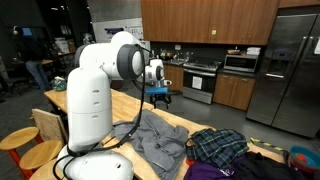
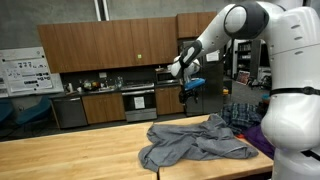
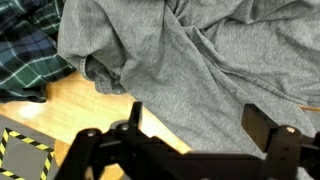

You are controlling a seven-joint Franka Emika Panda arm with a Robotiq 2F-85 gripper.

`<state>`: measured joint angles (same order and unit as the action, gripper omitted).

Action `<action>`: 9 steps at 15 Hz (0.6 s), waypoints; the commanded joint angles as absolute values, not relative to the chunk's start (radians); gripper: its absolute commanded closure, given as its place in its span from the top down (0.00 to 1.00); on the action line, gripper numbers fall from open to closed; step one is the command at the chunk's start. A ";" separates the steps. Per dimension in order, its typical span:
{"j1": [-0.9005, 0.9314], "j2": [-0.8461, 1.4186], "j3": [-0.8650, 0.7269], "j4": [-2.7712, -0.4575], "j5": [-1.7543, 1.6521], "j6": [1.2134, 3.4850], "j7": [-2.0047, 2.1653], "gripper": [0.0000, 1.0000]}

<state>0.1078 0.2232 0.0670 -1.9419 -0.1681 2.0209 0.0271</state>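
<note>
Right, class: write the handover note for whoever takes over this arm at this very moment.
Claw: open and empty, hanging above the table.
Grey garment: crumpled on the wood, right under the claw in the wrist view. A plaid cloth lies beside it.
Done: nothing gripped or lifted.
Left: the garment lies bunched and untouched.

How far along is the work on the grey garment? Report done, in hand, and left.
Done: nothing visible; the grey garment lies crumpled on the wooden table, beside a plaid garment. In hand: the gripper hangs open and empty above it, touching nothing. Left: likely all of it, beginning with coming down and gripping the grey garment.
</note>
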 commanded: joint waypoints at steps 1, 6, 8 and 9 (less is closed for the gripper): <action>0.107 0.223 0.069 -1.940 -0.168 2.019 0.028 1.00; 0.107 0.224 0.069 -1.940 -0.168 2.019 0.028 1.00; 0.119 0.212 0.083 -1.959 -0.176 2.039 0.007 1.00; 0.128 0.203 0.096 -1.978 -0.181 2.057 -0.016 1.00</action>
<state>0.1113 0.2251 0.0733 -1.9429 -0.1682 2.0236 0.0206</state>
